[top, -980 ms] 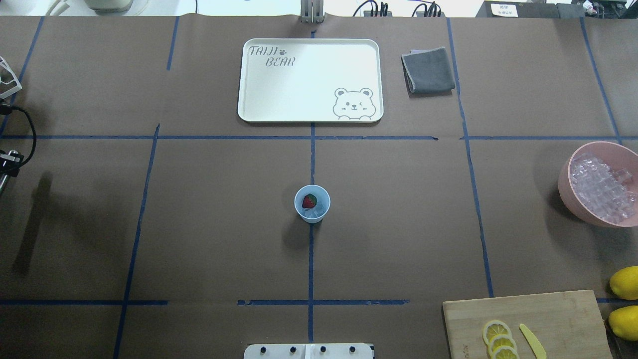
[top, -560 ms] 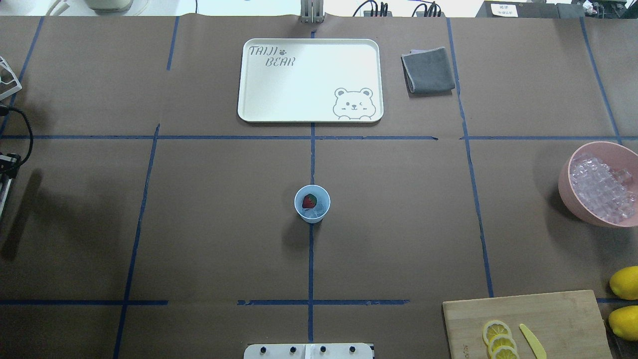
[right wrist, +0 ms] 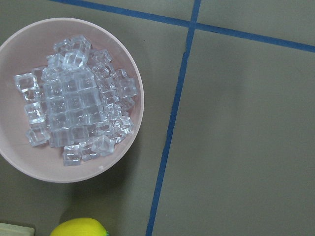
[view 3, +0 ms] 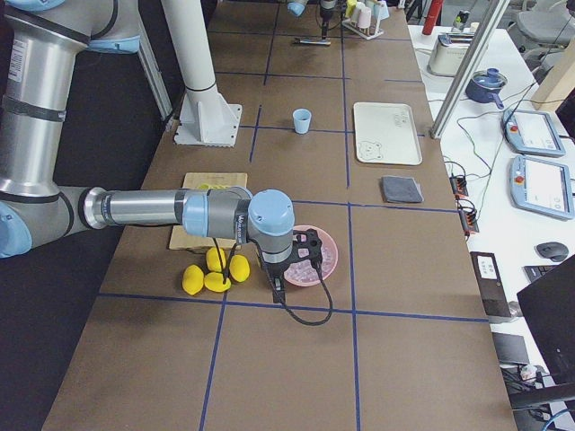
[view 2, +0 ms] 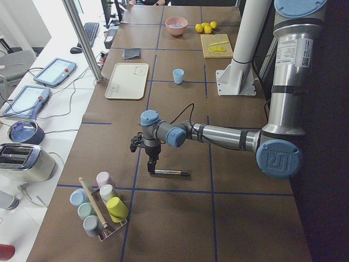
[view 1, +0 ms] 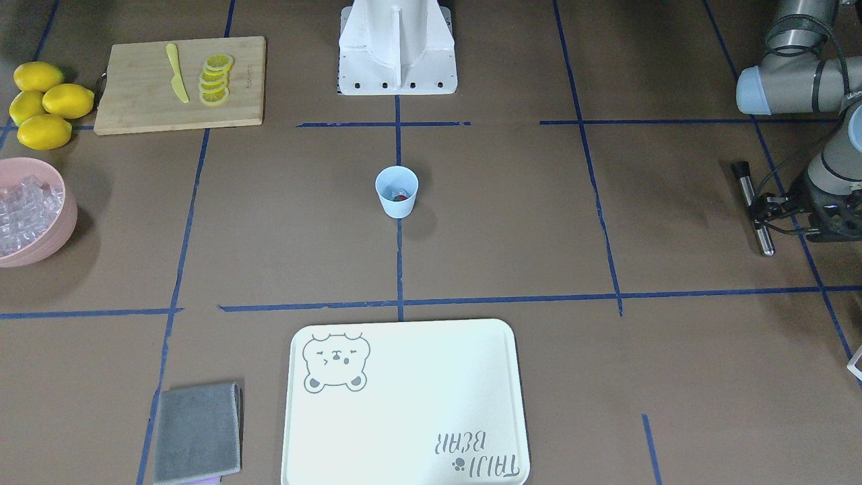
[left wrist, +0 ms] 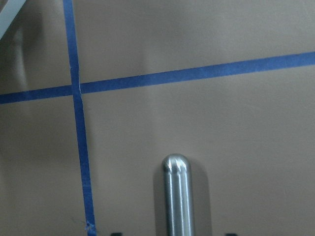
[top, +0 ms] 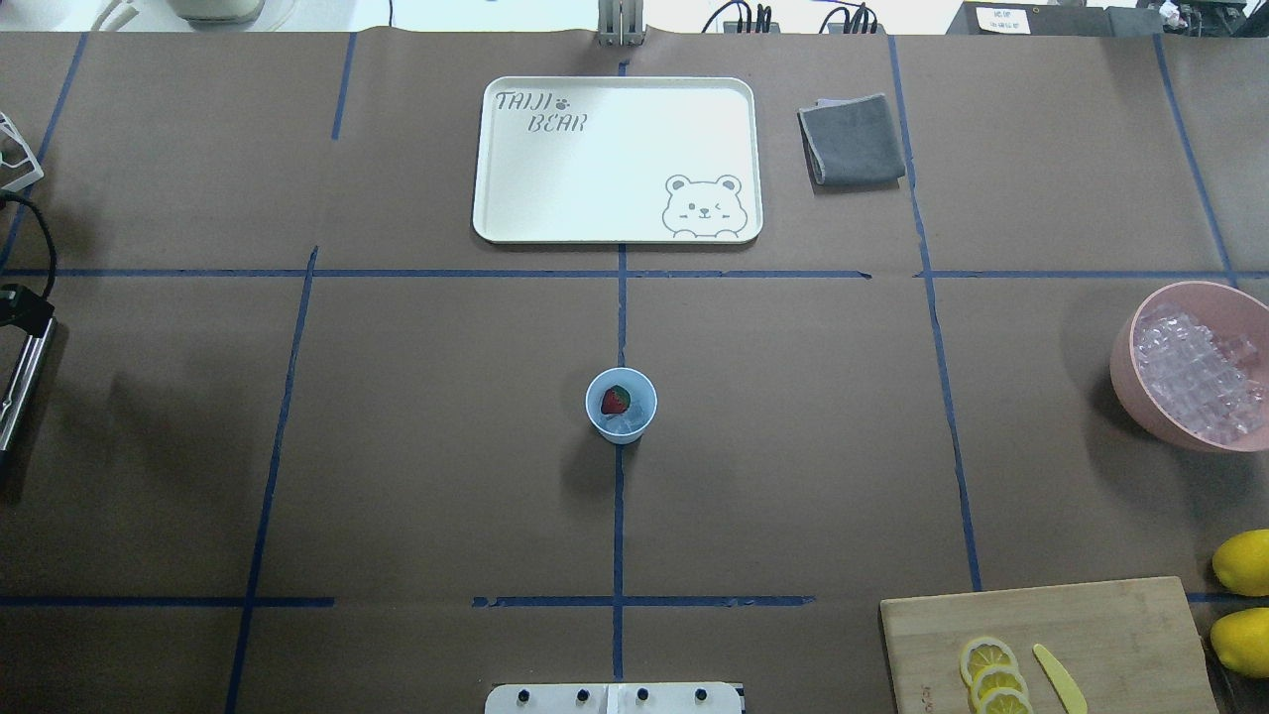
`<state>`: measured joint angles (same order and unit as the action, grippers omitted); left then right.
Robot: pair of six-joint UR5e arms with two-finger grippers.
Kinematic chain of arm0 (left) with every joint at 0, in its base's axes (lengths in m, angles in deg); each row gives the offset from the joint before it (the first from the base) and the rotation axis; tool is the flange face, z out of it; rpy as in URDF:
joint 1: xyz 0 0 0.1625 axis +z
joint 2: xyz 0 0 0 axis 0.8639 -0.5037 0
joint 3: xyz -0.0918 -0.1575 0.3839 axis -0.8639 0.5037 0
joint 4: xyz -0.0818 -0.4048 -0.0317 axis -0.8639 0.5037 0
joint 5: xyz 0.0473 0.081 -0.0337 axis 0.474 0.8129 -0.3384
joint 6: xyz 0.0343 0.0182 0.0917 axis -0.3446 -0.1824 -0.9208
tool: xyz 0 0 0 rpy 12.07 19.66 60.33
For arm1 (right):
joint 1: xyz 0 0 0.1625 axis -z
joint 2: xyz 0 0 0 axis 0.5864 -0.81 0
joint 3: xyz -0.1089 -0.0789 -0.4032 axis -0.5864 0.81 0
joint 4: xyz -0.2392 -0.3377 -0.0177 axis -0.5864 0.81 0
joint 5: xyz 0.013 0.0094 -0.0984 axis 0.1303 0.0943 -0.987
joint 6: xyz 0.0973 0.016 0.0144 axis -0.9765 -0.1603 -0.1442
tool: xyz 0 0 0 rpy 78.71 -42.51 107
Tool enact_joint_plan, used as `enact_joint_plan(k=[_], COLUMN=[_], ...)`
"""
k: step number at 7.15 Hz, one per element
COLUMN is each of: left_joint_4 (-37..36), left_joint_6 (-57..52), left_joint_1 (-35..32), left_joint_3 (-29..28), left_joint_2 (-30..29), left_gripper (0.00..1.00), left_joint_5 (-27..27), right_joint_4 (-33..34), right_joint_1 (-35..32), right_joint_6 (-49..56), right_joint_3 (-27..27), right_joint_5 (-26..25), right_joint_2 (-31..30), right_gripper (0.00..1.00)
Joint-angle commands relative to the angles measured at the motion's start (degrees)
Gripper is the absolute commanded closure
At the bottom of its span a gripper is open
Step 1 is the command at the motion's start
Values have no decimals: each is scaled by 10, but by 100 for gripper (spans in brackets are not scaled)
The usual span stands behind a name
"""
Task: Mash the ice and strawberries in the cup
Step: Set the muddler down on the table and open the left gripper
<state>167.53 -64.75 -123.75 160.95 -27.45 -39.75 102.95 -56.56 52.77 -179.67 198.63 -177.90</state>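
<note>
Even overhead light, soft shadows

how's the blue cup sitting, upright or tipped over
Upright: the cup stands on its base, rim up, with the strawberry and ice inside.

left hand (top: 22, 309): cut by overhead's left edge | metal rod (left wrist: 178, 196): base cut off | right hand (view 3: 289, 260): fingers too small to tell

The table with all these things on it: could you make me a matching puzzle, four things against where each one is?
Things:
1. strawberry
2. lemon slices
3. grey cloth
4. metal rod

Places:
A. beside the white tray
B. under the left gripper
C. in the light-blue cup
D. on the wooden board

Pairs: 1-C, 2-D, 3-A, 4-B.
</note>
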Motion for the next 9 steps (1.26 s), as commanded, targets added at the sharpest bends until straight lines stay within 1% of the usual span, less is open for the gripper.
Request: enact_joint_plan(k=[1,2,3,4,5,7,9], left_joint_4=[-53,-87,-124,-140,-141,-141,-139], left_joint_6=[-147,-210,-270,-303,-307,-328,-333], left_joint_1=[-72,-123,-187,-249,-290,-332,-335], left_joint_3=[3,4,4,6,15,22,29], left_joint_2=[-8,-10,-9,-2,7,28,45], left_gripper=[0,0,0,0,0,0,0], left_joint_5=[-40,-68,-134,-193,-223,-228,-221], right_joint_4=[0,0,0,0,0,0,0], right_joint_1=[0,0,0,0,0,0,0], right_joint_6=[-1,-1,-1,-1,-1,-1,-1], right_joint_3=[0,0,-1,-1,-2,-2,-2], right_joint_5=[0,0,0,0,0,0,0], right_joint_2=[0,0,0,0,1,1,0], right_gripper=[1,1,1,1,1,1,1])
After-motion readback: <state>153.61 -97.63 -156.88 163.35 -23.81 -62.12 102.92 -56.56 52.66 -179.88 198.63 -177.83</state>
